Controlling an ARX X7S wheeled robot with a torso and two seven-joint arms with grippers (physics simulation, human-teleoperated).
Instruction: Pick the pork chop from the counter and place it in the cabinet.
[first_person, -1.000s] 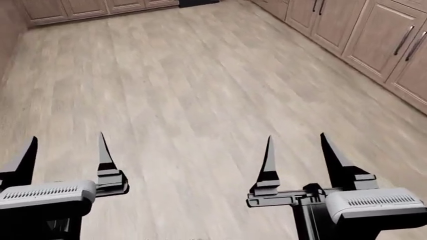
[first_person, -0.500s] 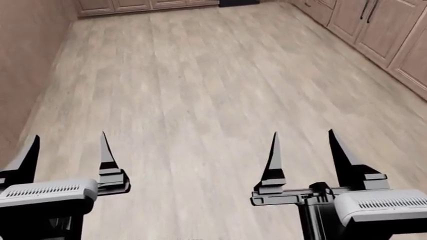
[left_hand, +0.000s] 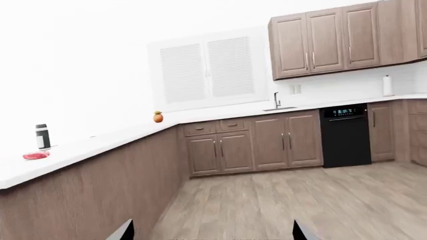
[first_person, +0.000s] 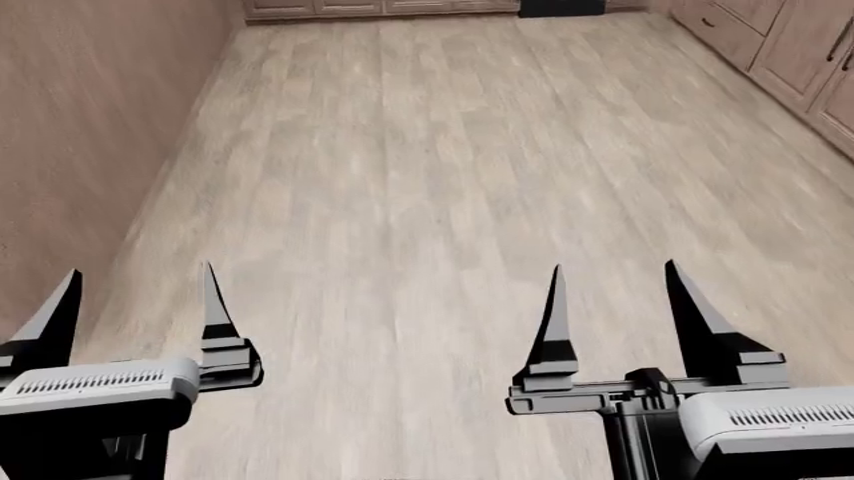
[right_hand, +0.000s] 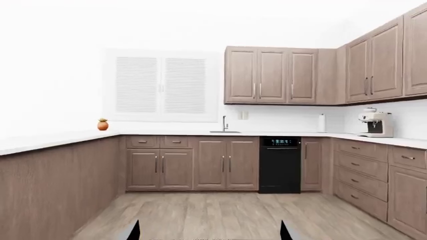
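Both grippers, left gripper (first_person: 134, 305) and right gripper (first_person: 614, 305), spread empty; steer toward the pork chop (left_hand: 36, 155) (far left, on the counter (left_hand: 107, 145)) before reaching.

Long white counter top (left_hand: 100, 146) on a brown wood-grain panelled base has a small glossy pinkish-red pork chop (left_hand: 36, 155) lying on it, a dark cylindrical bottle with a pale band (left_hand: 43, 136) just beside that, and a small orange fruit (left_hand: 158, 117) well apart near the corner.
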